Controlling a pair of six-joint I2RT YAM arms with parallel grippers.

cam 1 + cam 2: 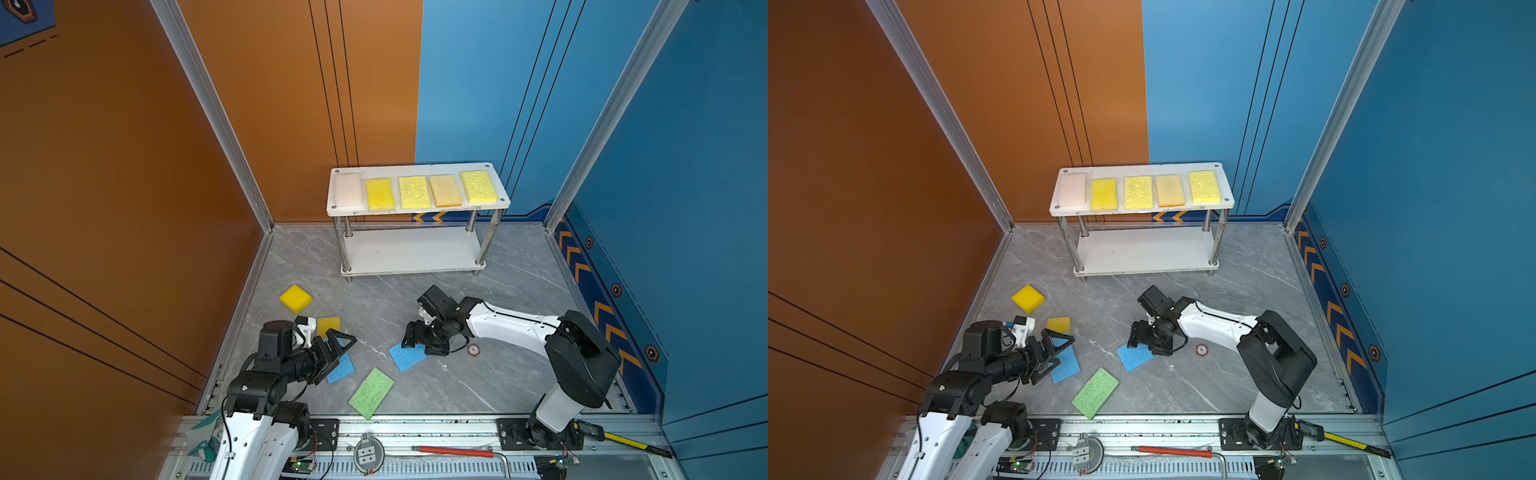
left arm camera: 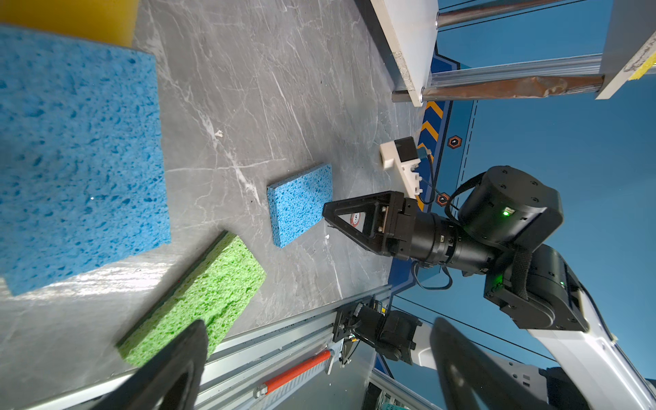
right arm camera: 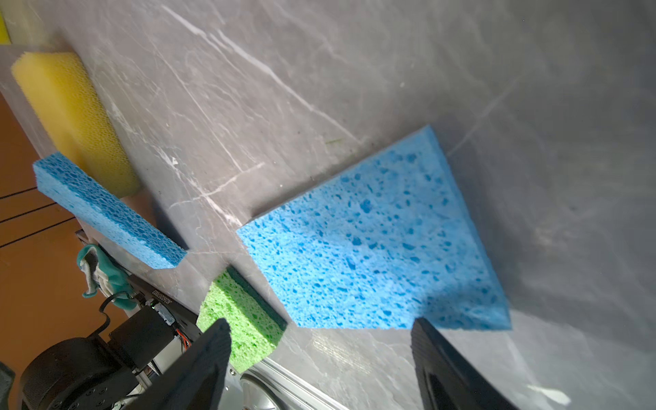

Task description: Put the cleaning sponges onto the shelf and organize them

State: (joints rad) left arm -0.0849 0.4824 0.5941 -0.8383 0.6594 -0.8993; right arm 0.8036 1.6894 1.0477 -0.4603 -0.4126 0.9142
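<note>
**Both top views.** L arm is folded low at the front-left corner, forearm reaching toward centre. L gripper (image 1: 343, 351) is rolled on its side, jaws spread wide, gripping nothing. It hangs over a blue sponge (image 1: 344, 370) propped up at a tilt (image 1: 498, 374). A small yellow sponge (image 1: 329, 325) sits just behind that, and a thicker yellow sponge (image 1: 295, 298) lies further back-left.

R arm comes in from the front-right, elbow high, wrist bent down. R gripper (image 1: 420, 347) points down at the far end of the 2nd blue sponge (image 1: 408, 358). Its jaws are apart and not clamped on it; can't tell if the tips touch the foam. Green sponge (image 1: 371, 392) lies btwn the two blues, nearer the front rail.

Shelf (image 1: 415, 211) stands at the back. Its top tier holds a row: pink sponge (image 1: 348, 190) at left, then four yellowish sponges (image 1: 414, 192).

**L wrist view.** My fingers (image 2: 188, 348) are far apart w/ nothing btwn them. Blue sponge (image 2: 78, 159) lies off to one finger's side, outside the gap. Green sponge (image 2: 202, 298) is just past that fingertip. Further out, an R gripper finger has its tip at the edge of the 2nd blue sponge (image 2: 301, 204).

**R wrist view.** Fingers (image 3: 209, 362) are wide apart. The 2nd blue sponge (image 3: 372, 241) lies flat right ahead of the tips. Its near edge runs from mid-gap past one finger, so it's off-centre. Green sponge (image 3: 241, 319) is partly behind the other finger.
</note>
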